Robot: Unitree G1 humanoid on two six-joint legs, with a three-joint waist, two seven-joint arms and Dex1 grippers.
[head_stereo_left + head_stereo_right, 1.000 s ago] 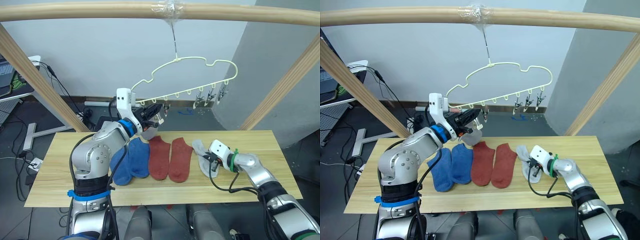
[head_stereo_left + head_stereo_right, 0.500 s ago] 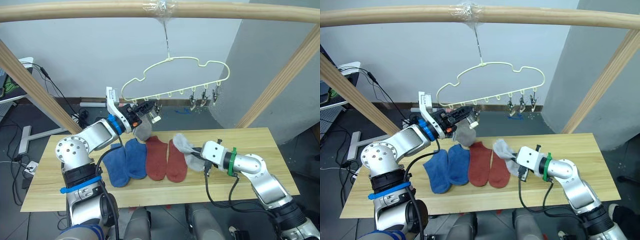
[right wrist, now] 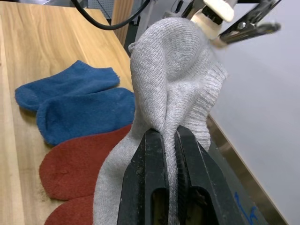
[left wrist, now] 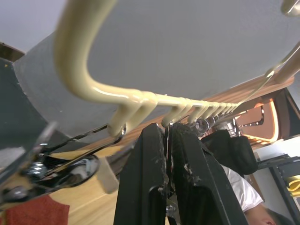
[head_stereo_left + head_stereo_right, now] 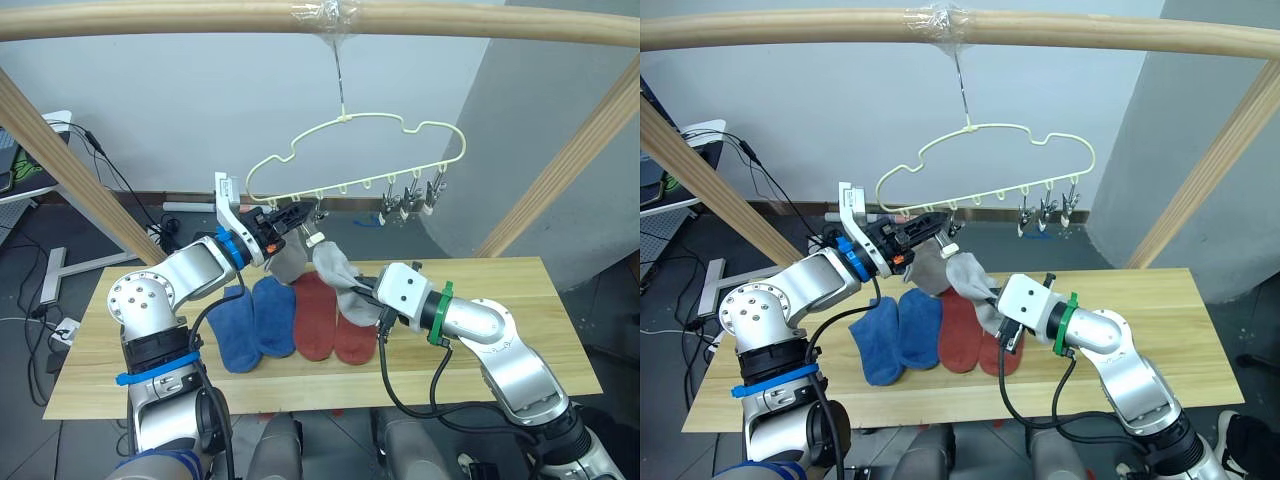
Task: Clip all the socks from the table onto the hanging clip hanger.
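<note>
The pale yellow clip hanger (image 5: 345,119) hangs from the top pole. My left gripper (image 5: 290,214) is shut on a metal clip under its bar, toward the left end; the wrist view shows the fingers (image 4: 150,178) pressed together under the wire (image 4: 79,42). One light grey sock (image 5: 286,262) dangles just below that gripper. My right gripper (image 5: 368,297) is shut on a second grey sock (image 5: 335,270), lifted off the table (image 5: 520,290) with its cuff (image 3: 173,61) close to the clip. Two blue socks (image 5: 250,320) and two rust-red socks (image 5: 315,315) lie flat.
Three bare clips (image 5: 410,205) hang at the hanger's right end. Wooden frame poles cross overhead (image 5: 200,18) and slant down at the left (image 5: 70,160) and right (image 5: 560,170). Cables and a white stand (image 5: 60,265) sit on the floor at the left.
My right gripper has carried the grey sock up off the table's right part and leftward toward the hanger's left clip. The left gripper has stayed on the hanger.
</note>
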